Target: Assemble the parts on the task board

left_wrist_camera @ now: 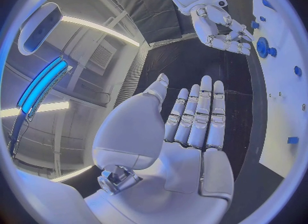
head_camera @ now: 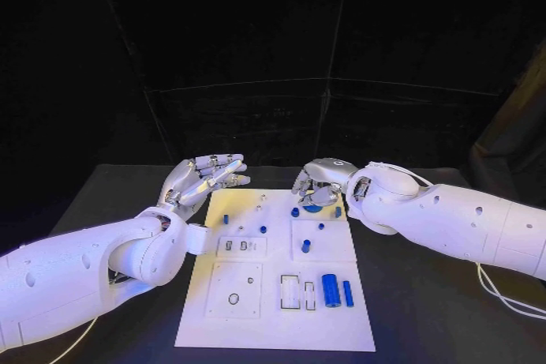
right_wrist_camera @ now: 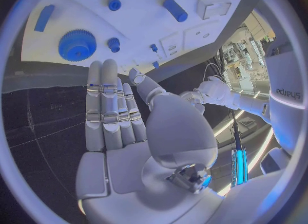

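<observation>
On black table (head_camera: 432, 301): white task board (head_camera: 273, 328), blue parts (head_camera: 330, 289); left hand (head_camera: 205, 181), right hand (head_camera: 319, 182) fingers together, empty.

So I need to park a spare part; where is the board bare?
Bare: the board's near strip, below the slots and blue cylinder. Crowded: the far end, with the gear, pegs and right robot hand.

Gear: in your head view, the right hand (head_camera: 319, 182) hides most of the round blue toothed gear (head_camera: 312, 208).
Board: the flat white task board (left_wrist_camera: 282, 95) is cut off at your left wrist view's rim.
</observation>
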